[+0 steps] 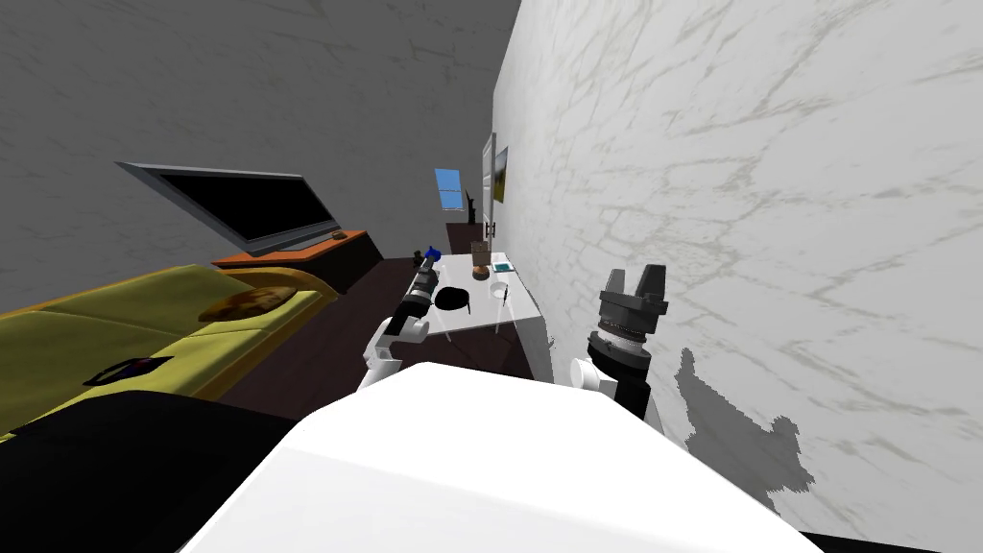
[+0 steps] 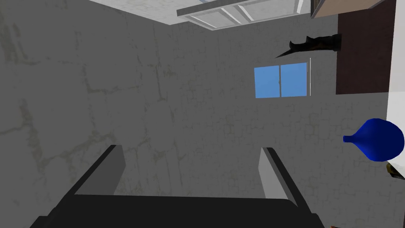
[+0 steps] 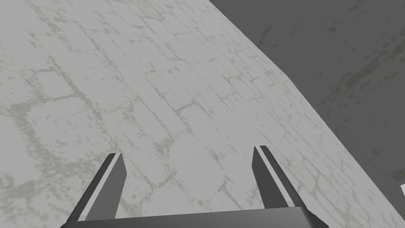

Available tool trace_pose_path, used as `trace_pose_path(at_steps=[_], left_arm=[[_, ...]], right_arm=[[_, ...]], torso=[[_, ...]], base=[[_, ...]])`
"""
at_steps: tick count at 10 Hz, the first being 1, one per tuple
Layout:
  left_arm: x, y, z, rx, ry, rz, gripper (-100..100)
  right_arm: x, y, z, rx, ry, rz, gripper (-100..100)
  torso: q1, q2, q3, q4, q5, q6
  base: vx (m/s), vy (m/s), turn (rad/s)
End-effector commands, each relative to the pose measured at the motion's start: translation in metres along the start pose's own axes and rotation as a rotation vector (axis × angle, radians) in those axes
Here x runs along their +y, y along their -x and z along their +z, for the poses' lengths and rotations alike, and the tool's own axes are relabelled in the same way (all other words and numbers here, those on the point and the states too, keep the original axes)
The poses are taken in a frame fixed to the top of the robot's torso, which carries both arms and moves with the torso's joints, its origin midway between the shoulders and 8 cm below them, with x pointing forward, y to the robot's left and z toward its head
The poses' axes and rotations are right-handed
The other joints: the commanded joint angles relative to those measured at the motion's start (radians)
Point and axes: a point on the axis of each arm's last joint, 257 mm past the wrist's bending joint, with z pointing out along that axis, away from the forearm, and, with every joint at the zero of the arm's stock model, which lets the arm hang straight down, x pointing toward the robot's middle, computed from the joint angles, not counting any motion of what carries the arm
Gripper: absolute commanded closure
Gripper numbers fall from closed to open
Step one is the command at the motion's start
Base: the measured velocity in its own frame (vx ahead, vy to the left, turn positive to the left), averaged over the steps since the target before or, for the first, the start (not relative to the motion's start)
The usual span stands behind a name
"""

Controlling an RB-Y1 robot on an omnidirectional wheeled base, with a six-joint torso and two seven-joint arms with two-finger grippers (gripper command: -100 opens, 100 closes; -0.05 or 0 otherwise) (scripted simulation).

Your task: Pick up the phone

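Note:
A white table (image 1: 518, 305) stands along the marbled wall ahead. On it, close to the wall, lies a small flat teal and white thing (image 1: 500, 266); I cannot tell if it is the phone. A dark flat thing (image 1: 128, 368) also lies on the yellow sofa (image 1: 115, 317). My left gripper (image 1: 422, 264) reaches out over the table's far left corner, beside a blue vase (image 1: 432, 252). Its fingers stand open (image 2: 190, 148) with nothing between them, and the blue vase (image 2: 375, 139) is off to one side. My right gripper (image 1: 634, 278) is raised by the wall, open and empty (image 3: 189, 151).
The table also bears a black round thing (image 1: 451, 299), a brown object (image 1: 480, 273), a white cup (image 1: 496, 288) and a thin stick (image 1: 503, 297). A television (image 1: 245, 204) sits on an orange stand (image 1: 317, 248) beyond the sofa. Dark floor runs between sofa and table.

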Motion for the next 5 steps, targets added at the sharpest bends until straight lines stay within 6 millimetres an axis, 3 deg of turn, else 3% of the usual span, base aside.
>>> trace_pose_path(at_steps=[1, 3, 4, 5], left_arm=[[0.016, 0.003, 0.002, 0.000, 0.054, 0.002, -100], [0.038, 0.007, 0.007, -0.005, 0.122, 0.002, -100], [0.040, 0.007, 0.007, -0.004, 0.130, 0.002, -100], [0.057, 0.012, 0.012, -0.012, 0.177, -0.001, -100]], right_arm=[[0.000, 0.000, 0.000, 0.000, 0.000, 0.000, 0], [0.000, 0.000, 0.000, 0.000, 0.000, 0.000, 0], [0.000, 0.000, 0.000, 0.000, 0.000, 0.000, 0], [0.000, 0.000, 0.000, 0.000, 0.000, 0.000, 0]], torso=[[0.000, 0.000, 0.000, 0.000, 0.000, 0.000], [0.000, 0.000, 0.000, 0.000, 0.000, 0.000], [0.000, 0.000, 0.000, 0.000, 0.000, 0.000], [0.001, 0.000, 0.000, 0.000, 0.000, 0.000]], base=[[-0.009, -0.017, -0.045], [-0.010, -0.020, -0.074], [-0.002, -0.010, 0.014], [-0.009, -0.019, -0.094]])
